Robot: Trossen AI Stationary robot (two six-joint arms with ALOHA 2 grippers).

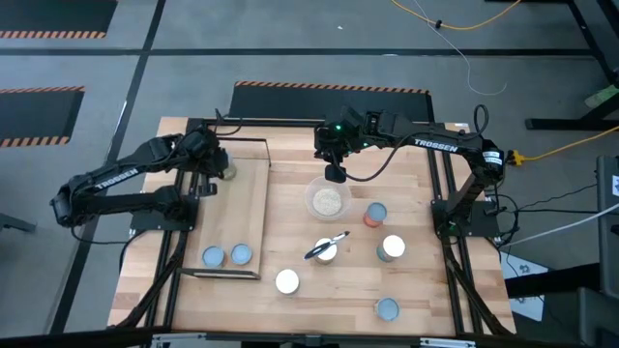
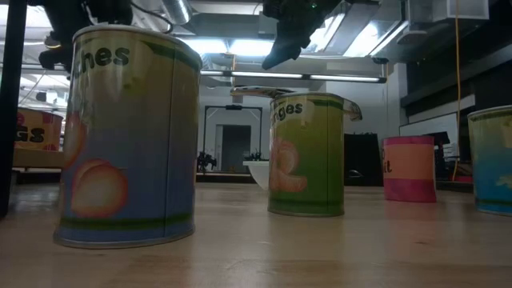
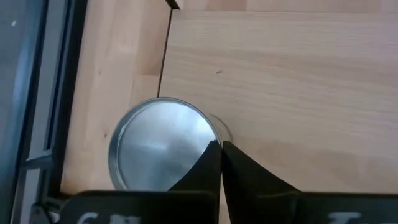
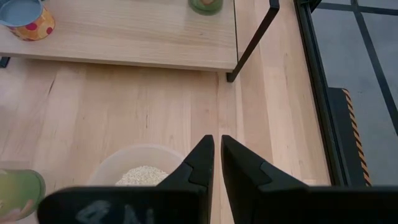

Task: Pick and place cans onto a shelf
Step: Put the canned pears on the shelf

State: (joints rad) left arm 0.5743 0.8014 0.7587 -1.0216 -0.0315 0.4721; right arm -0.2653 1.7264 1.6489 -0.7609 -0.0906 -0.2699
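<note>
The shelf is a light-wood board in a black wire frame on the table's left side. Two blue-topped cans stand at its near end, and a silver-topped can stands near the middle of its far end. My left gripper is shut, its tips over that can's rim. My right gripper is shut and empty, above the table just beyond a clear bowl of grains. Several cans stand on the table: orange-sided, white-topped, blue-grey. My left gripper's shut fingertips point down over the rim of the silver-topped can, on the side away from the shelf's edge. I cannot tell whether they touch it. The can stands upright on the shelf board.
A silver-and-black utensil lies across a can near the table's middle. In the low view a large can and a green one stand close to the camera. Black frame rails run along the table's sides. Bare board lies in the shelf's middle.
</note>
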